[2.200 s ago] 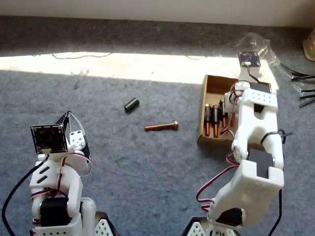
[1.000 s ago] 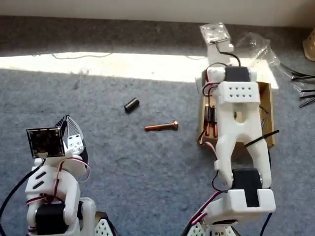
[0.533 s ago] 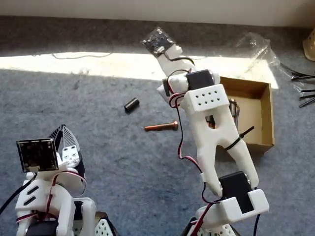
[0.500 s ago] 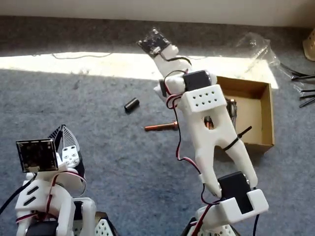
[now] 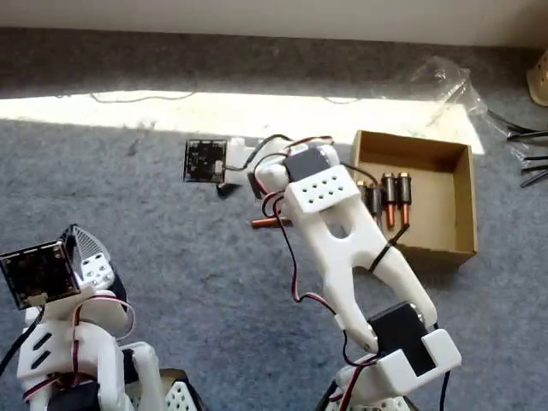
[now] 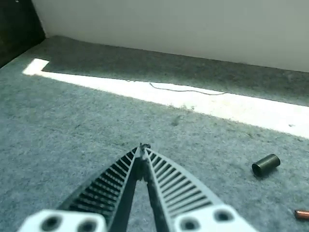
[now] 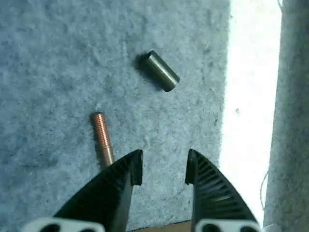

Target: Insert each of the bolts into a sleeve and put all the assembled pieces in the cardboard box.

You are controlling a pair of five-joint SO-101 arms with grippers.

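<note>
The right gripper (image 7: 163, 169) hangs, jaws spread and empty, over the grey carpet (image 5: 171, 282). The copper-coloured threaded bolt (image 7: 102, 137) lies just beside one tip, and the short dark metal sleeve (image 7: 161, 71) sits at the bolt's ten o'clock in the high view. Both lie at nine o'clock from the open cardboard box (image 5: 467, 197). To grasp well, I judge, the jaws should straddle the bolt's shank squarely before closing. The left gripper (image 6: 143, 154) is clenched on nothing.
</note>
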